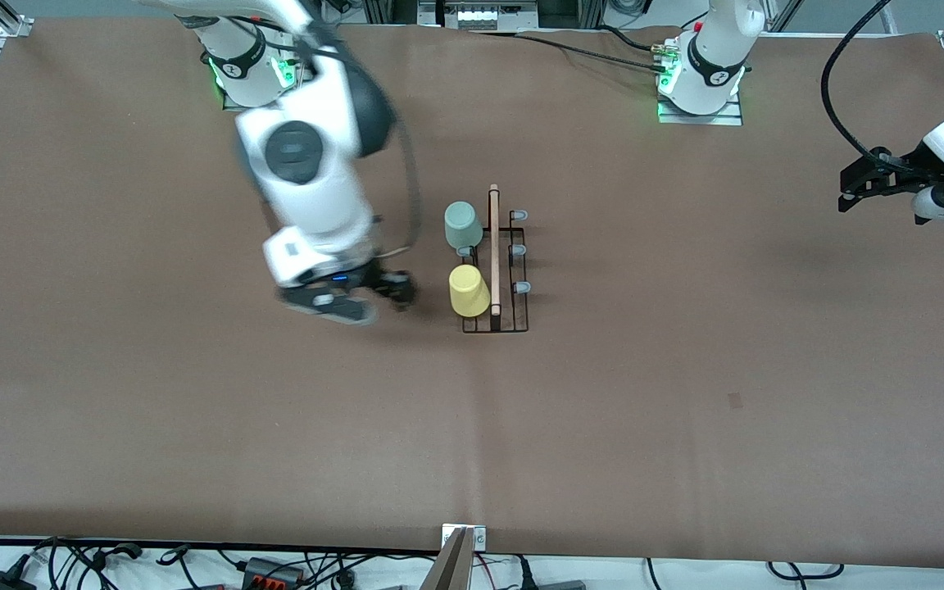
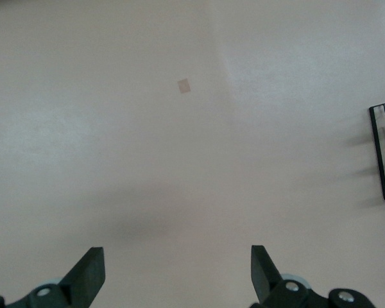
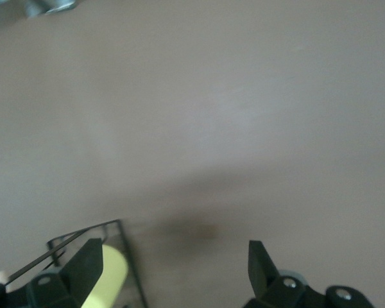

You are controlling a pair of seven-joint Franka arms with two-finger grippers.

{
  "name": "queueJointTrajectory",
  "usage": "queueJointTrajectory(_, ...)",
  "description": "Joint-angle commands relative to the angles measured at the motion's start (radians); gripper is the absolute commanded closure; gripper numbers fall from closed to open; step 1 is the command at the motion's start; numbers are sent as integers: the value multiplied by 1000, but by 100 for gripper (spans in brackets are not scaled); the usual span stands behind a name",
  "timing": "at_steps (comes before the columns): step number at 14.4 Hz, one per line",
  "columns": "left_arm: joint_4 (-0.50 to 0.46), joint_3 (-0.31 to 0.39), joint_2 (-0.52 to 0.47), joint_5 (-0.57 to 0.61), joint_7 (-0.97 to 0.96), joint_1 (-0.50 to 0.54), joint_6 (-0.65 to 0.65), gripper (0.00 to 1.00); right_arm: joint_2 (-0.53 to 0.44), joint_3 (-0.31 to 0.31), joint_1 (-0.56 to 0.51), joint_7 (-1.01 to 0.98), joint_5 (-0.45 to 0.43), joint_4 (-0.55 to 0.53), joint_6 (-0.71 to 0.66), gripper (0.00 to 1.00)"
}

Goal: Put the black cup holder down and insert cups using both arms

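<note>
Rack (image 1: 495, 270) stood mid-table, green cup (image 1: 462, 225) and yellow cup (image 1: 468, 291) on its pegs toward the right arm's end | right gripper (image 1: 390, 288) was moving well above the table, on the right arm's side of the yellow cup, fingers spread wide, empty | left gripper (image 1: 864, 187) waited over the left arm's end of the table, fingers spread wide, empty

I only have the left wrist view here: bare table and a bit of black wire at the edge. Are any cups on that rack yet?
Observer: Yes, two. A pale green cup and a yellow cup sit on the black cup holder, on its side toward the right arm's end.
Operator: Any pegs still free?
Observer: Three grey-tipped pegs along the holder's side toward the left arm's end are bare.
Operator: Where is the right gripper?
Observer: The right gripper is open, empty, moving well above the table, on the right arm's side of the yellow cup.
</note>
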Motion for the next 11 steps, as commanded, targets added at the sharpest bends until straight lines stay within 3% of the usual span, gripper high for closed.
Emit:
queueJointTrajectory(1,29,0,16,-14,4,1,-13,0,-93,18,-133,-91,4,-34,-67,0)
queueJointTrajectory(9,31,0,16,-10,4,-3,-13,0,-273,24,-493,-522,13,-36,-274,0)
queueJointTrajectory(11,31,0,16,-9,4,-4,-13,0,-325,24,-529,-588,24,-43,-333,0)
